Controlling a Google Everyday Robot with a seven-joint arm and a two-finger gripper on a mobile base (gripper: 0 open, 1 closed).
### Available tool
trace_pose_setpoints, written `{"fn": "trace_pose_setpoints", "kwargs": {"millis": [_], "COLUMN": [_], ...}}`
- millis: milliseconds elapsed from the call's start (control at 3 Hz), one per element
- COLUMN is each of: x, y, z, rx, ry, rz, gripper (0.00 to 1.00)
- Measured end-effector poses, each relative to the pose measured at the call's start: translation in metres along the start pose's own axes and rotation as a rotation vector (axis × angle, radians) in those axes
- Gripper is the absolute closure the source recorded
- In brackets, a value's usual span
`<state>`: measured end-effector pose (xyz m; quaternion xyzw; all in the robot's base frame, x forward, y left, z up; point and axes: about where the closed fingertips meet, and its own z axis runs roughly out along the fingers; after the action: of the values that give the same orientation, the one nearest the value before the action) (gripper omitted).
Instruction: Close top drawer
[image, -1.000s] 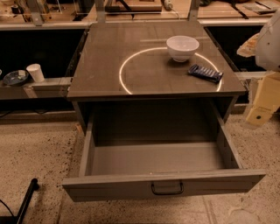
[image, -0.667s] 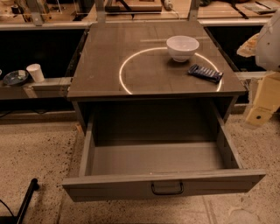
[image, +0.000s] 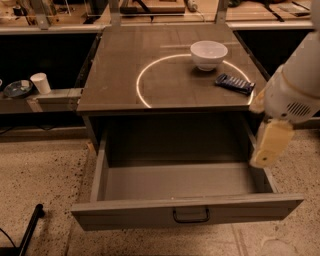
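The top drawer (image: 150, 212) is a wide, deep grey-brown drawer. It stands pulled far out of the cabinet, and its inside is empty. A dark loop handle (image: 191, 215) sits at the centre of its front panel. My gripper (image: 269, 145) is the cream-coloured end of a white arm. It hangs at the right, just above the drawer's right side wall, well behind the front panel and apart from the handle.
On the cabinet top (image: 150, 75) stand a white bowl (image: 208, 54) and a dark flat packet (image: 235, 83), inside a bright ring mark. A paper cup (image: 40, 83) and a small dish (image: 17, 88) sit on a low shelf at the left. A black bar (image: 30, 227) lies on the floor at the lower left.
My arm has moved left and down, from beside the cabinet to over the drawer's right wall. The drawer is as far open as before.
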<state>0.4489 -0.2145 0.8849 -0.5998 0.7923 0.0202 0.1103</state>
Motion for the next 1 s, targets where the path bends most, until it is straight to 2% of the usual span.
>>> {"fn": "trace_pose_setpoints", "kwargs": {"millis": [333, 1000], "x": [0.022, 0.039], "y": [0.049, 0.117], "z": [0.078, 0.138], "rx": [-0.145, -0.262], "ry": [-0.01, -0.058], "rz": [0.005, -0.01], "gripper": [0.5, 0.96]}}
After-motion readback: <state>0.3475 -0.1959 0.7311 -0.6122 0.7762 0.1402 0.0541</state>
